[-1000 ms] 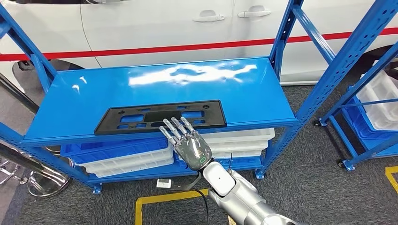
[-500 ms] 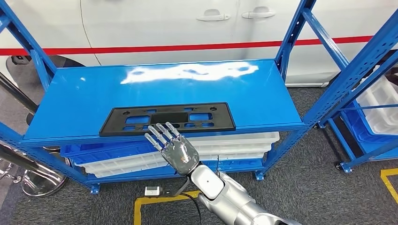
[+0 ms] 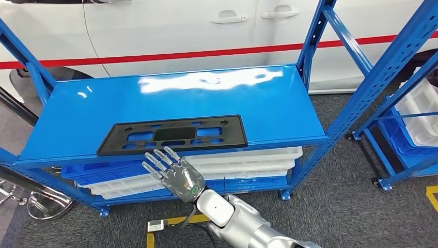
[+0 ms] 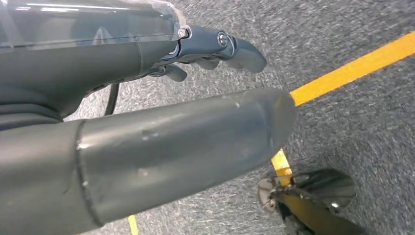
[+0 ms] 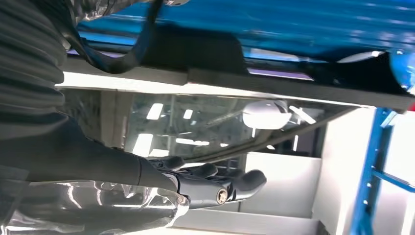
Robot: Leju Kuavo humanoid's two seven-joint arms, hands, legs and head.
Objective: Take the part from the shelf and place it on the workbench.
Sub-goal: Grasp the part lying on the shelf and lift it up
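Observation:
The part is a flat black plate with cut-outs (image 3: 173, 135). It lies along the front edge of the blue shelf (image 3: 206, 93). My right hand (image 3: 173, 173) is just in front of that edge, by the plate's left-centre, fingers spread and holding nothing. In the right wrist view the right hand (image 5: 205, 183) points over the top of the blue shelf (image 5: 293, 24). My left hand (image 4: 147, 147) hangs over grey carpet, its fingers (image 4: 220, 46) loosely extended and empty.
White bins and blue trays (image 3: 248, 160) fill the lower shelf. A white car with a red stripe (image 3: 181, 31) stands behind the rack. A second blue rack with white bins (image 3: 418, 113) is at the right. Yellow floor tape (image 3: 170, 222) and a chair base (image 3: 41, 204) lie nearby.
The view has shifted a little. My right hand has drawn back from the plate's front edge and moved left and lower, staying spread and empty.

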